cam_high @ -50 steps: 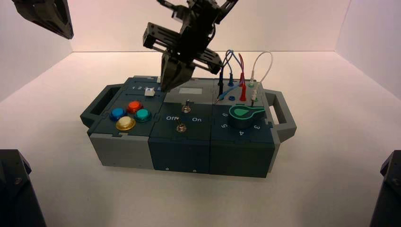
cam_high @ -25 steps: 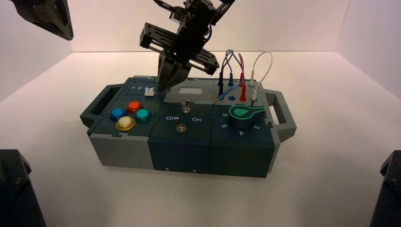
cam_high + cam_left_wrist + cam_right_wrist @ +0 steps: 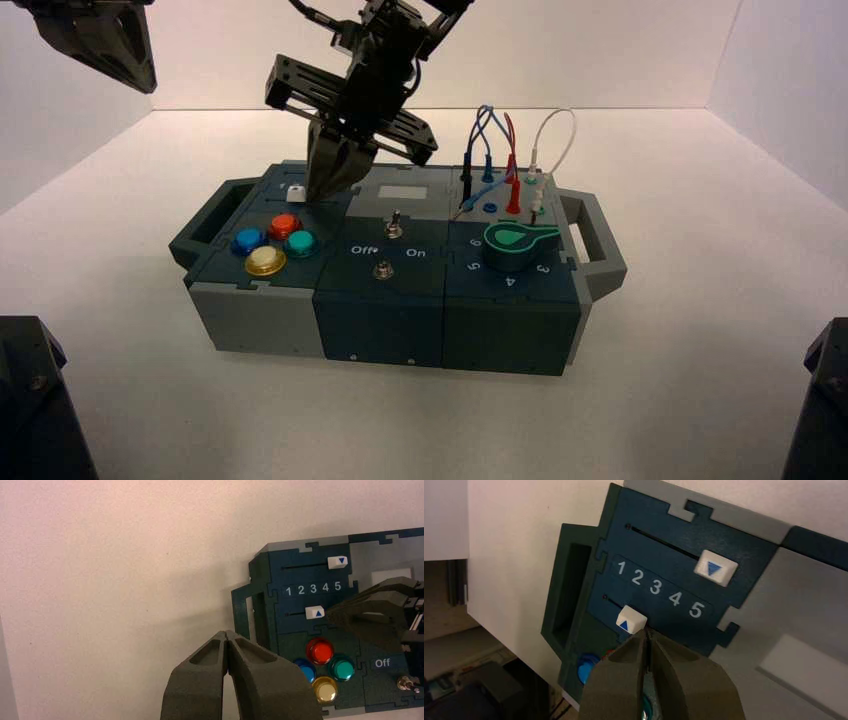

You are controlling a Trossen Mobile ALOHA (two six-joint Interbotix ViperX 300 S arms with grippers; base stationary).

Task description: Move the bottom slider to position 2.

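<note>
right end effector (image 3: 322, 190): your right arm reaches down over the back left part of the box (image 3: 400, 300). its fingers are pressed together with nothing between them, and their tips sit right beside the bottom slider (image 3: 631, 620), on the side toward 5.
bottom slider: you see a small white knob with a blue arrow on it, in the thin slot under the row of numbers. from the right wrist view it sits about under the 2 (image 3: 637, 577), maybe a bit toward the 3.
numbers: the row reads 1 2 3 4 5 in white on the dark teal panel, between the two slots.
top slider (image 3: 715, 568): you see the other white knob far along its slot, up past the 5.
left end effector (image 3: 227, 640): your left arm hangs high over the table (image 3: 700, 300), off to the left of the box. its fingers are pinched together and hold nothing.
buttons: red (image 3: 284, 226), blue (image 3: 247, 240), green (image 3: 301, 242) and yellow (image 3: 265, 261) ones sit in a bunch just in front of the sliders.
switches: two small metal ones stand in the middle of the box, by the words off and on.
knob (image 3: 520, 246): a green one sits on the right part of the box, with coloured wires (image 3: 510, 150) plugged in behind it.
</note>
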